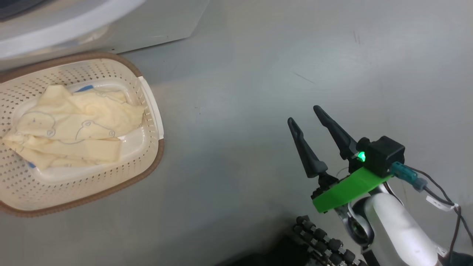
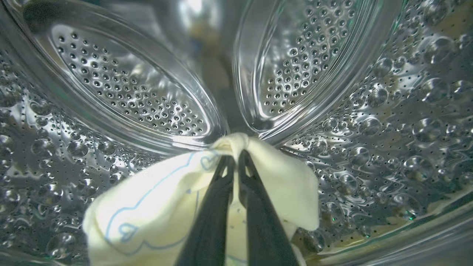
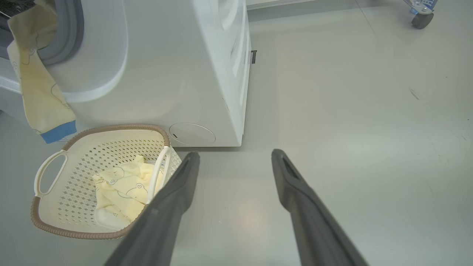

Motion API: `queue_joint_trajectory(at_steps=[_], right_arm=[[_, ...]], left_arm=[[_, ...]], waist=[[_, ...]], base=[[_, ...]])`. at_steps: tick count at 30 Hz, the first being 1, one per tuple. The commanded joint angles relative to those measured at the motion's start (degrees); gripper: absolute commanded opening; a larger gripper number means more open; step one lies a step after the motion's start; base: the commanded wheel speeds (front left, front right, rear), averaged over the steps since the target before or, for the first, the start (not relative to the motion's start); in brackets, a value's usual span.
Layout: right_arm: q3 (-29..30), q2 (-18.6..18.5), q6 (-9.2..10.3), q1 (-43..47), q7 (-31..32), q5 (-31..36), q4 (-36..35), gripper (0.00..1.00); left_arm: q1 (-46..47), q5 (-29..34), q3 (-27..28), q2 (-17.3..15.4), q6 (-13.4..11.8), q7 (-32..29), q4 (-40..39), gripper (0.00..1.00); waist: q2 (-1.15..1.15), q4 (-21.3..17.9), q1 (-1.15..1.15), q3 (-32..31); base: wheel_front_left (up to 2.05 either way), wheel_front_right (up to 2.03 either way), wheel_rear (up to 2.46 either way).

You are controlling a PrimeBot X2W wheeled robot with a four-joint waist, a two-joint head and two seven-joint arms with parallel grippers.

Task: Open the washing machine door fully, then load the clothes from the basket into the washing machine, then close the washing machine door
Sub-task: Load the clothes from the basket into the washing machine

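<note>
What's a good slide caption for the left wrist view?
Loading step: left gripper shut on a pale-yellow garment, reaching inside the perforated steel washing machine drum.

Left gripper [image 2: 233, 158] is being held pinched on a garment [image 2: 147, 207], bottom centre; right gripper [image 1: 304, 114] is being held spread wide, lower right, fingers [image 1: 306, 151] pointing upper left.
</note>
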State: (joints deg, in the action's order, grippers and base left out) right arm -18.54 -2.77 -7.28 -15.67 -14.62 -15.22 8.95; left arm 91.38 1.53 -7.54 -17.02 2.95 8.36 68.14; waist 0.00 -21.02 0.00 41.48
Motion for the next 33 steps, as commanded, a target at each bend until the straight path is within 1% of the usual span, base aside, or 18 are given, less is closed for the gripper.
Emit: queue_joint_trajectory(at_steps=[1, 5, 14, 19, 26, 33], right_arm=[[-0.77, -0.10, -0.21, 2.04, -0.38, -0.46, -1.11, 1.00], [-0.48, -0.10, -0.21, 1.90, -0.38, -0.39, -0.99, 1.00], [-0.22, -0.10, -0.21, 1.72, -0.38, -0.21, -0.67, 1.00], [0.15, -0.10, -0.21, 1.31, -0.38, 0.06, -0.59, 1.00], [1.04, -0.10, -0.21, 0.28, -0.38, 0.48, -0.45, 1.00], [2.25, -0.10, -0.21, -0.76, -0.38, 0.88, -0.25, 1.00]], left_arm=[[2.28, -0.07, -0.06, -2.00, -0.57, -0.93, -0.70, 1.00], [2.57, -0.60, -0.33, -1.38, -1.12, -3.57, 1.71, 1.00], [1.45, -1.77, -0.84, 0.39, -1.65, -5.17, 3.47, 1.00], [-0.09, -2.89, -0.68, 2.21, -2.49, -4.22, 3.84, 1.00], [-1.49, -4.71, -0.05, 4.30, -2.97, -2.21, 4.00, 1.00], [-4.38, -6.50, 0.22, 6.45, -2.21, 1.76, 3.83, 1.00]], waist=[[0.00, 0.20, 0.00, -0.23], [0.00, 0.74, 0.00, -0.76], [0.00, 1.88, 0.00, -2.37], [0.00, 2.84, 0.00, -3.46], [0.00, 4.59, 0.00, -4.42], [0.00, 6.90, 0.00, -5.90]], base=[[0.00, 0.00, 0.00], [0.00, 0.00, 0.00], [0.00, 0.00, 0.00], [0.00, 0.00, 0.00], [0.00, 0.00, 0.00], [0.00, 0.00, 0.00]])
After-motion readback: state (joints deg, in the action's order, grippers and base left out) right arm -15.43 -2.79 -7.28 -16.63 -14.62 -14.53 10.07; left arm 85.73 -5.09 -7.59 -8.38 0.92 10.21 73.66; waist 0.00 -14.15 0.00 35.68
